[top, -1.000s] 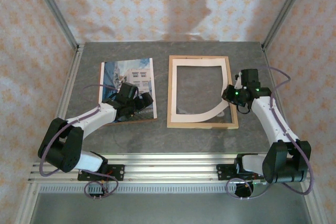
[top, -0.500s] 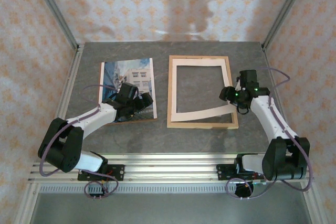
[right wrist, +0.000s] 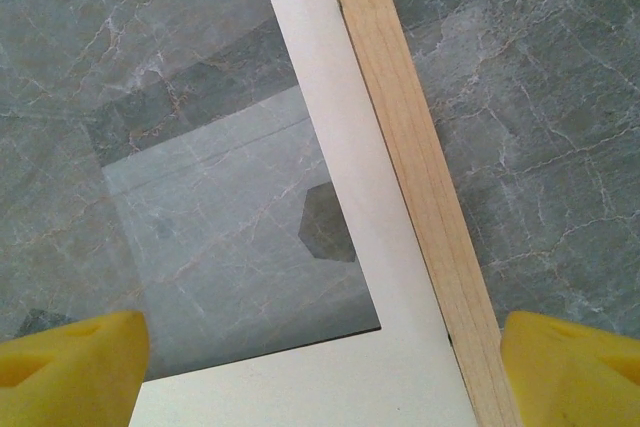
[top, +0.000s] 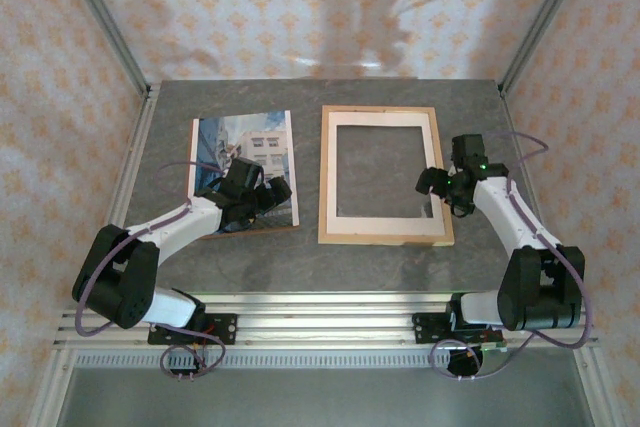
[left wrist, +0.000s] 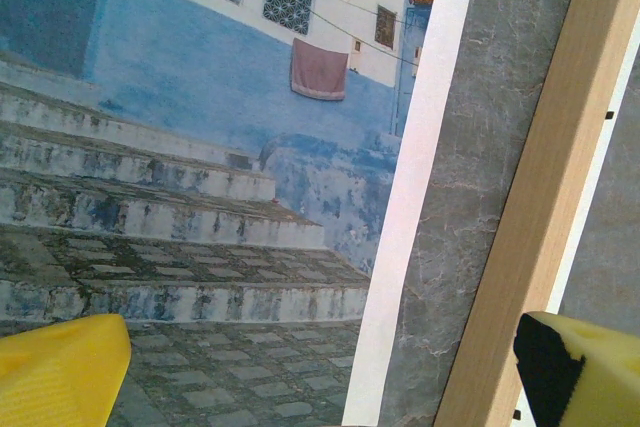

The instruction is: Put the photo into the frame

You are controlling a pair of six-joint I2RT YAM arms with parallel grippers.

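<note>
1. Since a second ago, the white mat has dropped from its curled near right corner and now lies flat inside the frame. The right arm has shifted a little.
2. We see the right fingers over the frame's right rail, released and gripping nothing. In the right wrist view the yellow pads sit wide apart, with the mat and the wooden rail between them.
3. The photo lies flat on the grey surface, left of the frame, with a strip of bare surface between the two.
4. The left fingers are over the near right part of the photo, also released. In the left wrist view one pad is over the photo and the other over the frame's left rail.
5. We cannot tell whether the left fingers touch the paper.
</note>
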